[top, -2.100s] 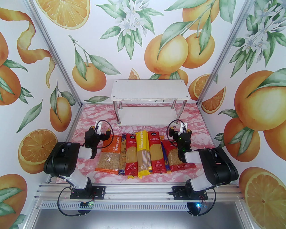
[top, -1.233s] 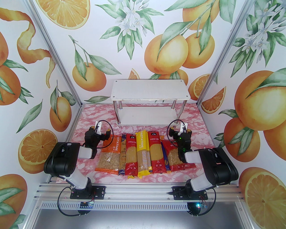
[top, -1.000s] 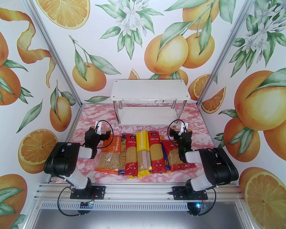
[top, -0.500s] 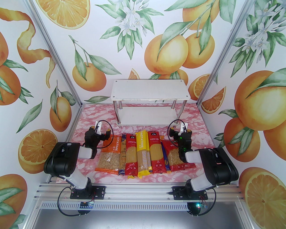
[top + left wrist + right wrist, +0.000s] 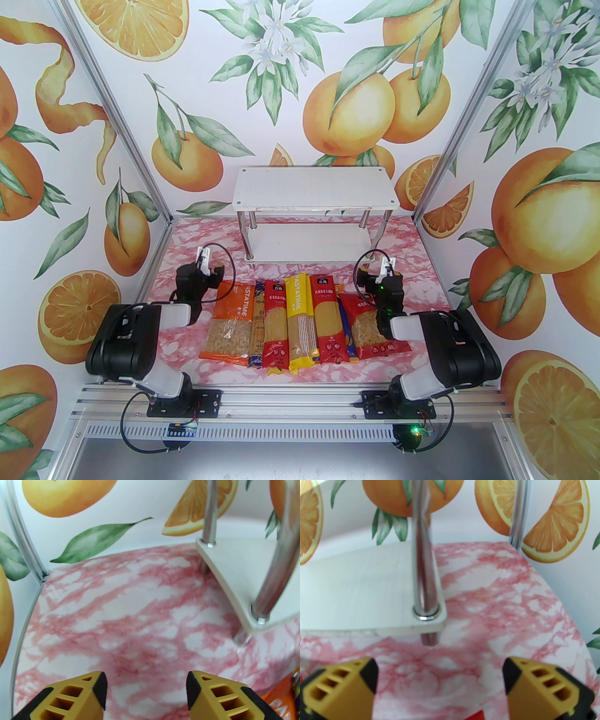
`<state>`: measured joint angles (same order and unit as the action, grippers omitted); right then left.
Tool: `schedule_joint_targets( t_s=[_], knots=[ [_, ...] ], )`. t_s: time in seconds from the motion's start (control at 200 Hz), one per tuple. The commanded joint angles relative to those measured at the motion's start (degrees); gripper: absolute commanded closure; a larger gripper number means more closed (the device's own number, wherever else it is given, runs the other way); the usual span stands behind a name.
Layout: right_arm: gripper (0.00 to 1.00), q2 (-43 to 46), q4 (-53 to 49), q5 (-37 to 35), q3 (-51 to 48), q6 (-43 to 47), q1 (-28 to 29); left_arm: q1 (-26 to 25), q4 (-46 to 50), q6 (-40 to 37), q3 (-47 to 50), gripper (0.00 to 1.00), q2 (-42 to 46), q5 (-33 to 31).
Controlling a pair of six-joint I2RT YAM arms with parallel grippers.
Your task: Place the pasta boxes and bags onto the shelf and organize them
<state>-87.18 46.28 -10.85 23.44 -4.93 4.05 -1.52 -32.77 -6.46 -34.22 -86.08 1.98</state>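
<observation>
So far nothing is shelved: both white boards of the two-tier shelf at the centre of the overhead view stand bare, and all the pasta packs lie in one row on the pink marbled table below it, from the orange windowed bag at the left to the red windowed bag at the right. The left gripper sits just left of the orange bag's upper end, the right gripper just above the red bag's upper end, each with fingers spread and grasping nothing
</observation>
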Motion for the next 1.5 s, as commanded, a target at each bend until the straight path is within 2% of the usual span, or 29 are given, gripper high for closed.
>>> schedule_joint_targets(
  t_s=[0.0,0.105,0.185,0.345,0.495,0.676,0.826,0.941,1.121,1.301,1.496],
  knots=[
    [0.08,5.4,-11.1,1.9,5.0,-1.2,-0.9,-0.4,15.2,4.1,-5.8,0.43,5.7,3.8],
    [0.1,10.8,-14.4,3.9,5.5,-0.9,-0.8,-2.7,23.2,6.9,-9.3,0.44,8.5,5.7],
    [0.12,16.4,-20.7,4.5,6.2,-3.2,-0.8,-5.6,28.2,8.5,-10.9,0.44,10.8,4.3],
    [0.18,27.0,-40.4,7.0,11.6,-7.5,1.9,-12.2,37.1,12.0,-13.7,0.46,15.7,1.5],
    [0.18,32.4,-58.7,5.3,17.6,-7.7,11.6,-19.0,43.7,14.6,-16.2,0.48,19.5,-5.1],
    [0.18,34.0,-76.7,0.3,23.8,-12.1,21.8,-21.5,50.1,20.1,-17.1,0.47,22.4,-6.4],
    [0.18,33.6,-86.6,-2.0,26.3,-19.7,29.7,-23.6,54.6,22.9,-17.3,0.47,22.8,-6.3],
    [0.15,32.2,-91.6,-5.9,26.2,-25.7,36.3,-25.5,55.9,24.7,-16.4,0.46,22.9,-5.8],
    [0.11,30.1,-91.4,-6.0,23.7,-32.5,42.4,-26.5,57.9,27.4,-15.0,0.45,23.8,-3.0],
    [0.1,27.2,-91.3,-5.2,21.5,-36.7,43.7,-27.7,62.2,28.7,-13.2,0.43,26.0,-4.7],
    [0.11,24.5,-90.9,-4.0,21.8,-38.2,44.9,-28.0,62.6,31.3,-11.0,0.43,26.7,-1.3]
  ],
)
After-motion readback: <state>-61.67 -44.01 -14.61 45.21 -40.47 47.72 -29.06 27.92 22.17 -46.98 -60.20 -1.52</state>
